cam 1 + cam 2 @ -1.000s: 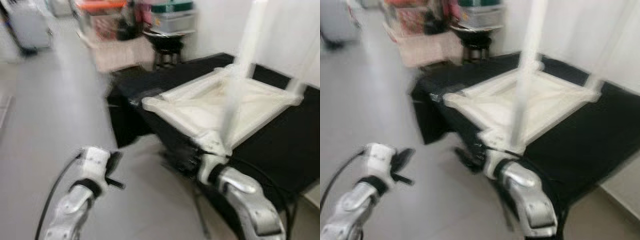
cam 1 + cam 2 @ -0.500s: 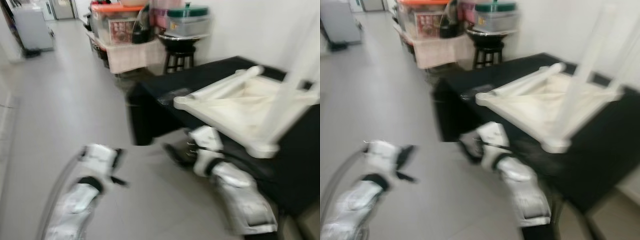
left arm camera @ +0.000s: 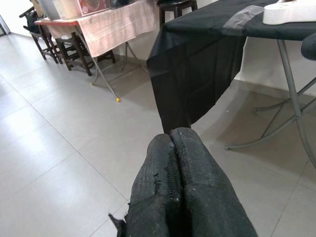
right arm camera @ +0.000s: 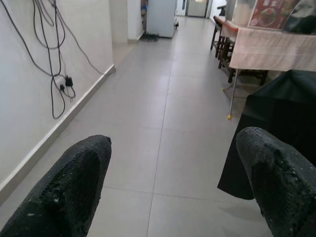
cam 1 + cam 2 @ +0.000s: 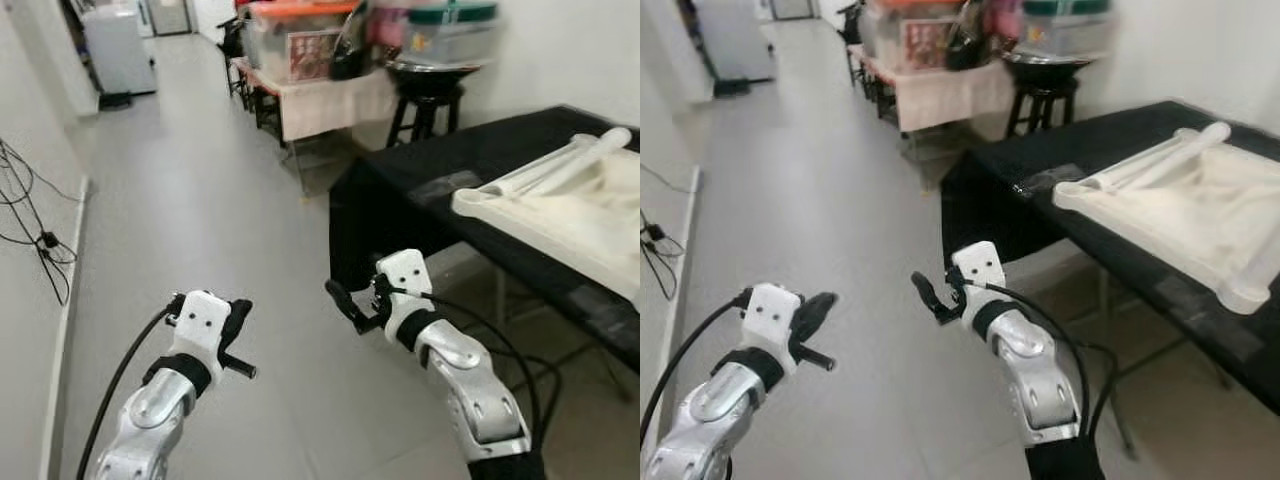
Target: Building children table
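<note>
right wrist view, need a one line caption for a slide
Open right gripper faces a tiled hallway, black-draped table beside it.

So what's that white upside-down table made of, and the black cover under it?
The white table looks like painted wood or plastic: smooth, matt, with rounded edges and a round leg lying across it; which one, I cannot tell. The black cover looks like thin cloth, since it hangs in soft folds over a grey metal folding frame.

children table upturned on draped table, right of both hands
</note>
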`<state>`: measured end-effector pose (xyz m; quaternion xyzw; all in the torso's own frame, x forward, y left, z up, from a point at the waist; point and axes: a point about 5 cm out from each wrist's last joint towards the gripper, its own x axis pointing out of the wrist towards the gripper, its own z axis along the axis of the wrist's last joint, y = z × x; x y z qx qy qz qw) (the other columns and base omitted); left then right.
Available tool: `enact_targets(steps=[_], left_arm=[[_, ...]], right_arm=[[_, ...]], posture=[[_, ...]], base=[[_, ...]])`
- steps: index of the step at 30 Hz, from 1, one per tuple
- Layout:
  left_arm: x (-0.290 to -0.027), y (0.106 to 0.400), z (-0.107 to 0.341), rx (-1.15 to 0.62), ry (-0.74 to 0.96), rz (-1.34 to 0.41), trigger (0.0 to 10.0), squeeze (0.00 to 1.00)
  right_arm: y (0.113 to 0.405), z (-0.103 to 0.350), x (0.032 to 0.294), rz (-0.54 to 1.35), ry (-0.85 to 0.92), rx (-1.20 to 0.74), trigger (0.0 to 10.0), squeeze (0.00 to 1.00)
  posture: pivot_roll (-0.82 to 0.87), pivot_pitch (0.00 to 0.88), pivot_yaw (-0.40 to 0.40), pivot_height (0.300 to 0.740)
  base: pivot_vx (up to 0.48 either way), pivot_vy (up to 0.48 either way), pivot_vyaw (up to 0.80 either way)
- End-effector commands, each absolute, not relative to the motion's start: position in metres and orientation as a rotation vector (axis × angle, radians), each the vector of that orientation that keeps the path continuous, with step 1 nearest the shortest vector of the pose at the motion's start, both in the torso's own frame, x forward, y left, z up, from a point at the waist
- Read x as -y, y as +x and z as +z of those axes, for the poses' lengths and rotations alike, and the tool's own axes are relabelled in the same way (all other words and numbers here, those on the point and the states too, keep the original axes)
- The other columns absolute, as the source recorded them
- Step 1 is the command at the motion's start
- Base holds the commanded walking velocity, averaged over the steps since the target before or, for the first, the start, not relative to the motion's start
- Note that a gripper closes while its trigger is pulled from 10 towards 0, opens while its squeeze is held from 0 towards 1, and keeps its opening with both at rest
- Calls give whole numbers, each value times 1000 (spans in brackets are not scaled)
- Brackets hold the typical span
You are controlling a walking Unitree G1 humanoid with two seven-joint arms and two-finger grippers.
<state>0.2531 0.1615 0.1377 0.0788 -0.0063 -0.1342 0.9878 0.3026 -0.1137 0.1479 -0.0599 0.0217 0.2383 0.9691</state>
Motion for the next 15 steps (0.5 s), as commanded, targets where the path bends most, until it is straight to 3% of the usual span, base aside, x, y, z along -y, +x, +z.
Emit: enact_targets(steps=[1, 15], left_arm=[[-161, 254, 135, 8, 162, -277, 10000, 0], [-160, 256, 136, 16, 151, -292, 10000, 0]], right_arm=[[303, 148, 112, 495, -112, -34, 10000, 0], [307, 145, 110, 522, -94, -49, 10000, 0]], posture=[[22, 0, -20, 740], [19, 0, -31, 740]], base=[[292, 0, 0], [335, 0, 0]])
